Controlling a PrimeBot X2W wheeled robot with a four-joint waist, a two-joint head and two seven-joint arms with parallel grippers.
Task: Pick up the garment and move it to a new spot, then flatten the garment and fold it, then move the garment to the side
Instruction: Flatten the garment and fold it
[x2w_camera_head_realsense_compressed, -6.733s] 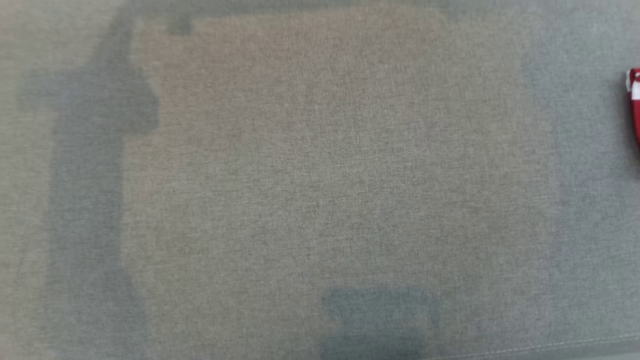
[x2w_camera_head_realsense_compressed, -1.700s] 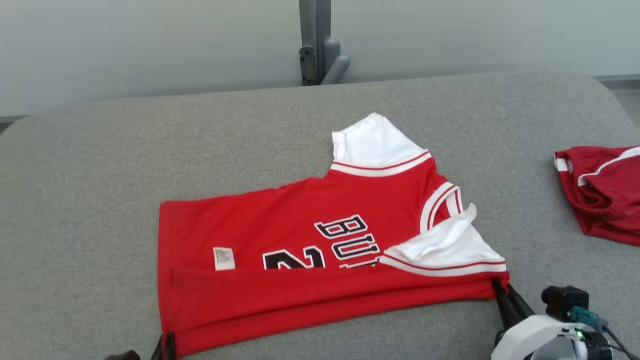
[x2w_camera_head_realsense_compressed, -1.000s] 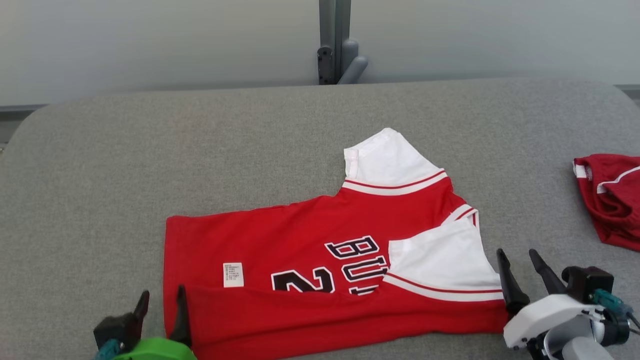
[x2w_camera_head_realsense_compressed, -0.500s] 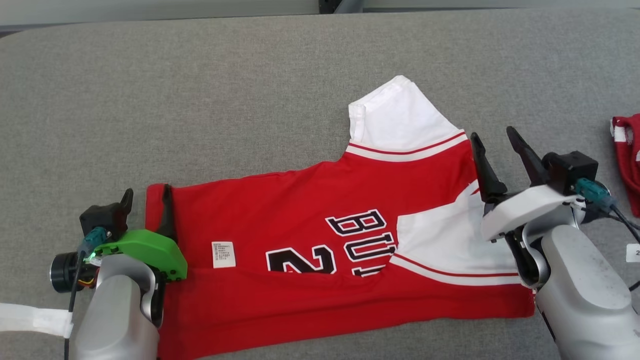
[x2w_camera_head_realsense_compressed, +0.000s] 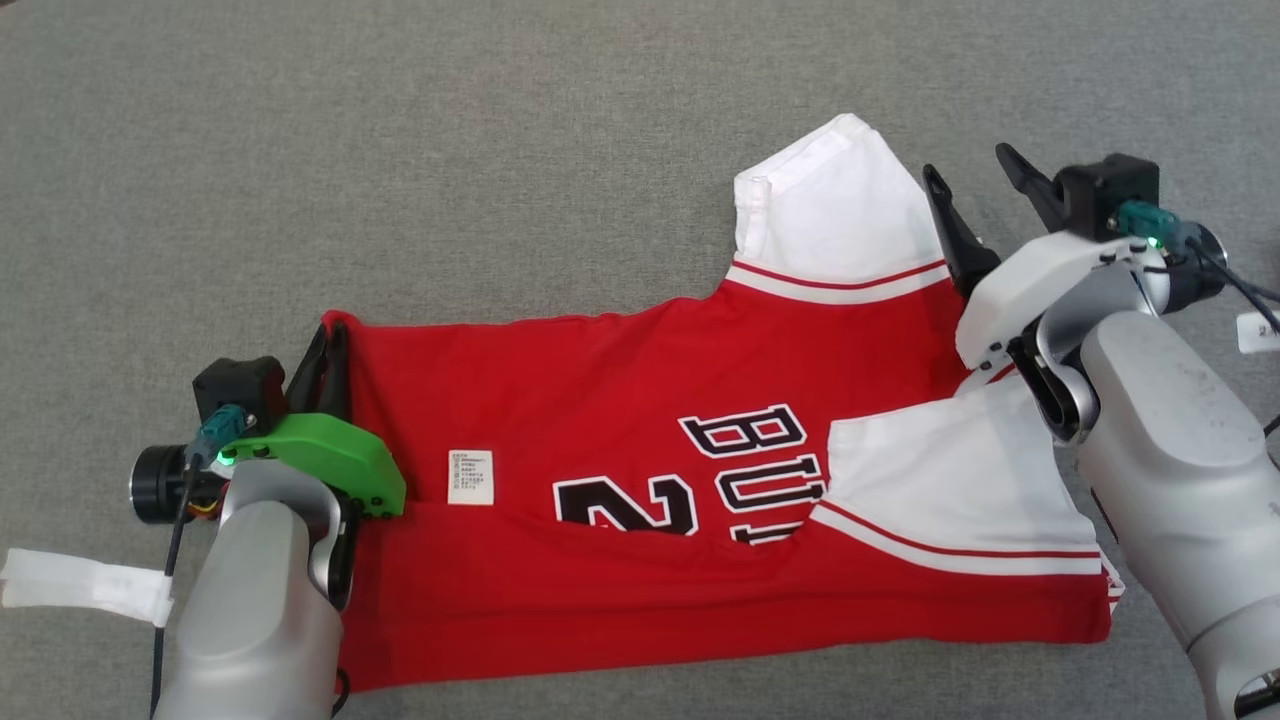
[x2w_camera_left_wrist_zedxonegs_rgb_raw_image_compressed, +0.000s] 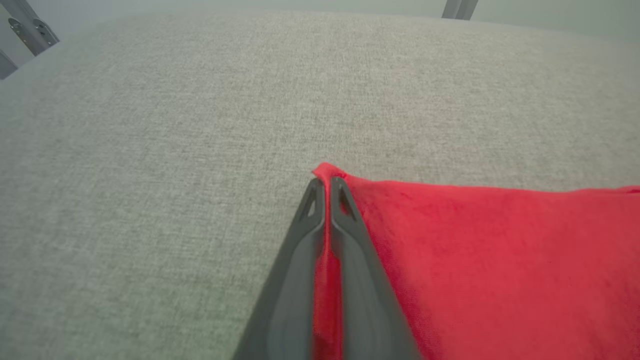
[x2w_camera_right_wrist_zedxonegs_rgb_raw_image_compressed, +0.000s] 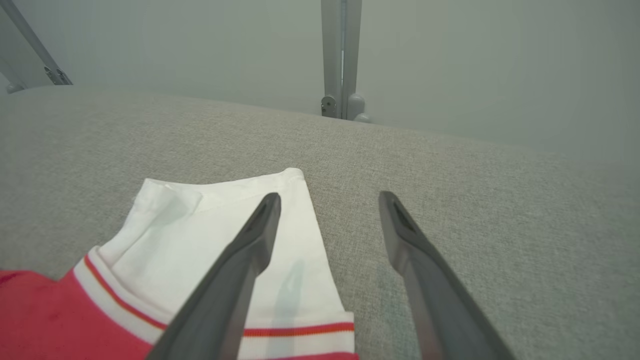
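The garment (x2w_camera_head_realsense_compressed: 620, 400) lies on the padded surface (x2w_camera_head_realsense_compressed: 400, 150). The left gripper (x2w_camera_head_realsense_compressed: 325, 340) is at its left corner. The right gripper (x2w_camera_head_realsense_compressed: 966, 162) stands just right of its far sleeve (x2w_camera_head_realsense_compressed: 830, 200).

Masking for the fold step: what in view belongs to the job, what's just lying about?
Job:
red basketball jersey with white sleeves
left gripper, shut on its corner
right gripper, open at the far sleeve

Lying about:
grey fabric surface
grey metal post

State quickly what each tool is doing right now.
Left tool: shut on a corner of the red jersey.
Right tool: open, holding nothing.
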